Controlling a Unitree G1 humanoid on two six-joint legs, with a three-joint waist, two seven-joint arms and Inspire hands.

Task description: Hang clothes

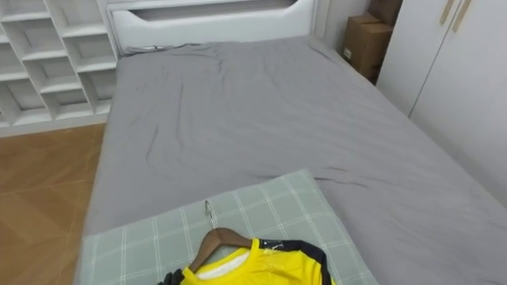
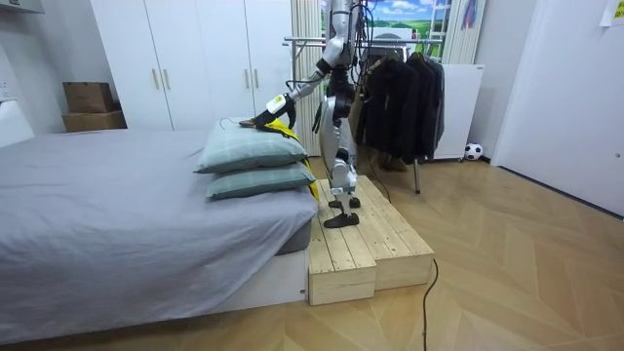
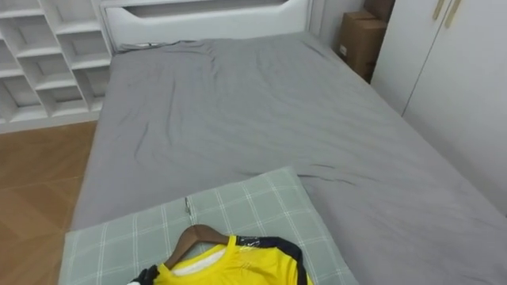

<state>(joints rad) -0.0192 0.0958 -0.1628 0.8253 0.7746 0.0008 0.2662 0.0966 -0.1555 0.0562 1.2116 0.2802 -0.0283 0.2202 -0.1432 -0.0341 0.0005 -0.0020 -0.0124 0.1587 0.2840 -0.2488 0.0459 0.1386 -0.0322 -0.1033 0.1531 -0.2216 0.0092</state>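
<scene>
Now the grey bed (image 1: 261, 119) carries a checked pillow (image 1: 277, 206) at its near edge; on the pillow's near edge lies the yellow shirt (image 1: 261, 269), on a wooden hanger (image 1: 218, 237) with its hook toward the headboard. At the shirt's left side is the left hand (image 1: 171, 279); whether it grips, I cannot tell.

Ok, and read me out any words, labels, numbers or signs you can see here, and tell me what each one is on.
No text can be read anywhere in these views.
On the yellow shirt: a small pale mark at its neck, too small to read.
On the cardboard box beside the wardrobe: any print is too blurred to read.
</scene>
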